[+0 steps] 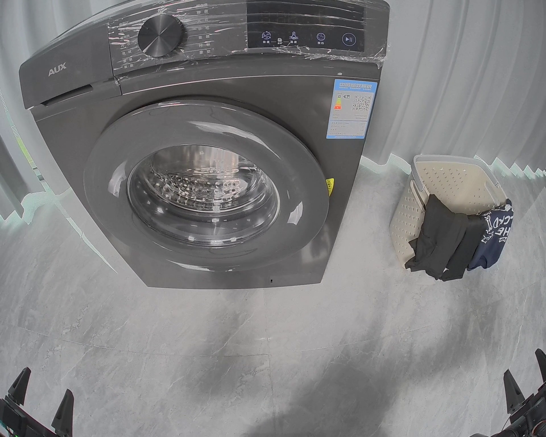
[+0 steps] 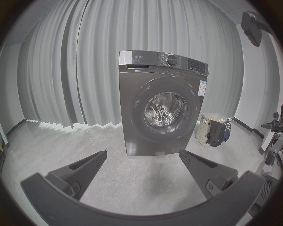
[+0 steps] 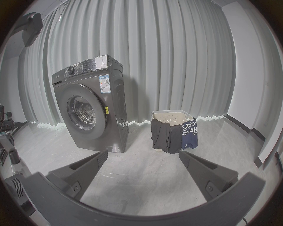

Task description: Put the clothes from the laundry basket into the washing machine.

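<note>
Low at the near left edge of the floor, the left gripper (image 1: 42,398) has its two dark, wedge-shaped fingers (image 1: 62,409) spread wide with nothing between them. The right gripper (image 1: 526,375), at the near right edge, is spread just as wide and is also empty. Both hang above the pale grey, marble-patterned floor (image 1: 284,353), well short of everything else.

Farther off, left of centre, stands the washing machine (image 1: 227,114), a dark grey metal box. Its round door (image 1: 202,193) is shut, and the ribbed steel drum shows through the glass. Wrinkled clear film (image 1: 227,25) covers the control panel and its dial (image 1: 160,35).

To the machine's right, on the floor near its front corner, sits the laundry basket (image 1: 455,179), cream plastic with perforated walls. A dark grey garment (image 1: 441,239) and a navy garment (image 1: 493,233) with white lettering hang over its near rim, down the outside.

The right wrist view adds the machine's smooth side panel and a clear gap between machine and basket. The left wrist view faces the machine almost head-on, with broad floor to its left. Pale pleated curtains (image 1: 455,74) close off the far side.
</note>
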